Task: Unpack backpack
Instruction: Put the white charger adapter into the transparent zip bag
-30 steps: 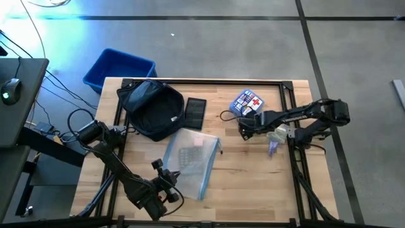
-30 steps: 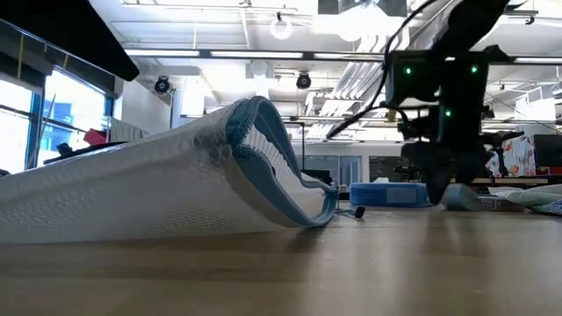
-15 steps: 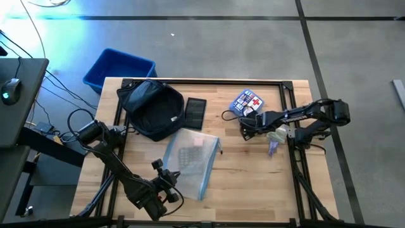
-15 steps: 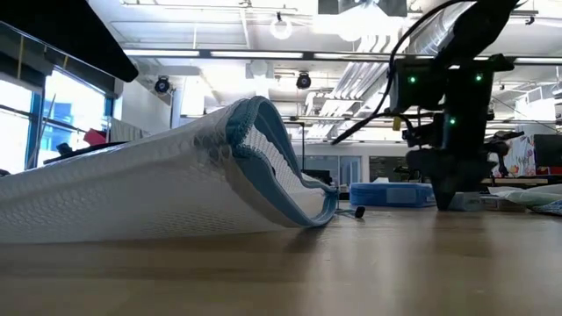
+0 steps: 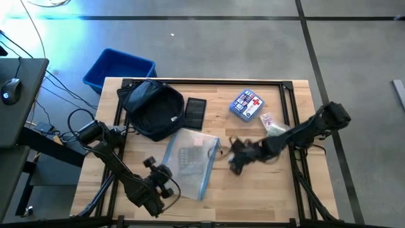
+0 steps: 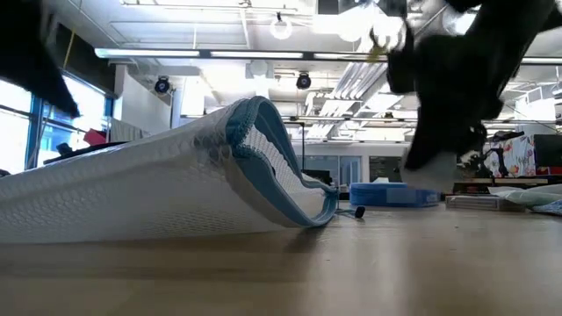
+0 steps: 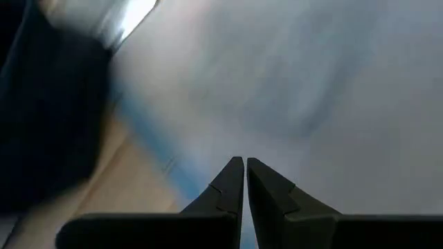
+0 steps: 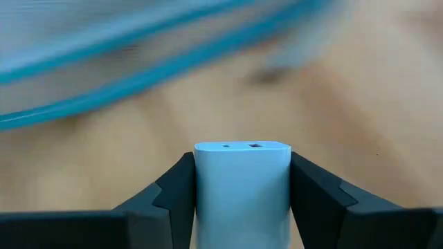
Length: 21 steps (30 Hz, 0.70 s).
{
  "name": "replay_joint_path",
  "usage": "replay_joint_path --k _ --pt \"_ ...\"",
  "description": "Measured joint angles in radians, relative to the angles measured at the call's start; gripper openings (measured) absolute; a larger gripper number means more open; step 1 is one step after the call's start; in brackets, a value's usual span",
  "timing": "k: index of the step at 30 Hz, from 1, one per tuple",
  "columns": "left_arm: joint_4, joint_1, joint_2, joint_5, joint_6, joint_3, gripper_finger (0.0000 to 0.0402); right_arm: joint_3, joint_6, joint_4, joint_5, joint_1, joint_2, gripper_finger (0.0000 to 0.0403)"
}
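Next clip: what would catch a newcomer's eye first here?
The right pincer, low over mid-table beside the mesh pouch, is clamped on a pale blue block. The dark backpack sits at the far-left corner by the blue bin. The left pincer is shut at the pouch's near edge.

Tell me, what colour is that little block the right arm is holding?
Pale blue; the block shows best in the right wrist view.
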Motion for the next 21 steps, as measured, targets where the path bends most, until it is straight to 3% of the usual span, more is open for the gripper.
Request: replay_joint_path --k 4,10,15,21 --pt "-0.071 -0.005 -0.001 0.129 -0.142 -0.037 0.0000 0.169 -0.085 0.001 -0.034 0.045 0.152 0.0163" --pt "0.198 -0.016 0.000 0.195 -0.133 -0.162 0.0000 0.484 -0.277 -0.082 -0.110 0.026 0.397 0.0163" --pt "0.433 -0.040 -0.002 0.072 -0.138 -0.278 0.0000 0.728 -0.398 -0.187 -0.116 0.008 0.544 0.0163" --pt "0.607 -0.054 -0.001 -0.095 -0.112 -0.358 0.0000 0.922 -0.475 -0.185 -0.161 0.001 0.660 0.0163"
